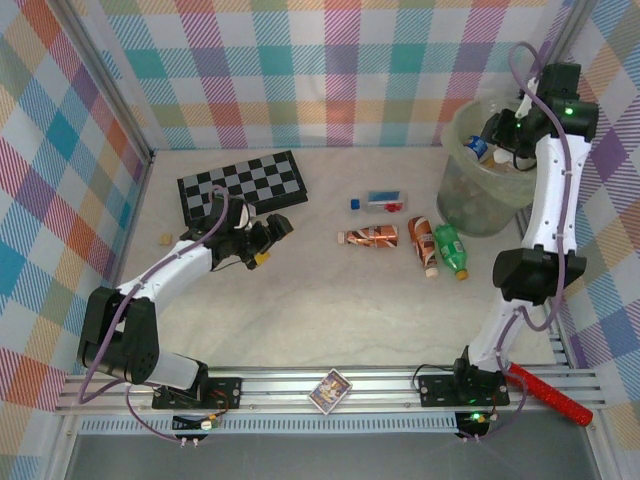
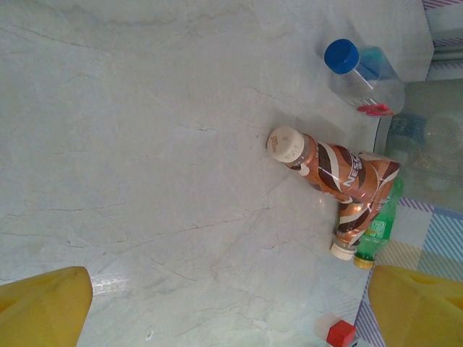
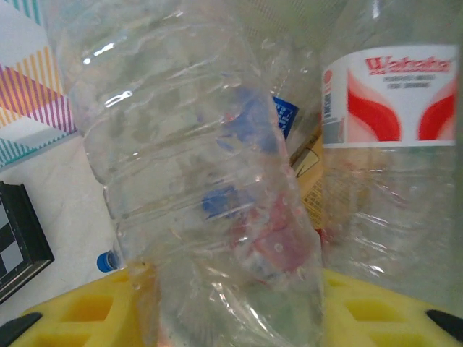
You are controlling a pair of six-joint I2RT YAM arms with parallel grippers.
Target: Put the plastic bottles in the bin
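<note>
Currently, the right claw [image 1: 497, 138] grips the held bottle [image 3: 195, 166] over the bin [image 1: 470, 210], not yet released. Four are left on the desk [image 1: 300, 310]: blue-capped bottle [image 1: 380, 202], brown bottle [image 1: 368, 236], second brown bottle [image 1: 423, 243], green bottle [image 1: 452, 250]. The left claw [image 1: 272, 242] hovers open and empty.

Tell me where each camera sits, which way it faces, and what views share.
Top external: above, behind the bases, looking down on the table; both arms, left tool, right tool over the bin.
Left wrist: low, facing across the table at the brown bottles; yellow fingers.
Right wrist: close on the clear bottle between its yellow pads.
Shared: top and left wrist both show the brown bottles.
</note>
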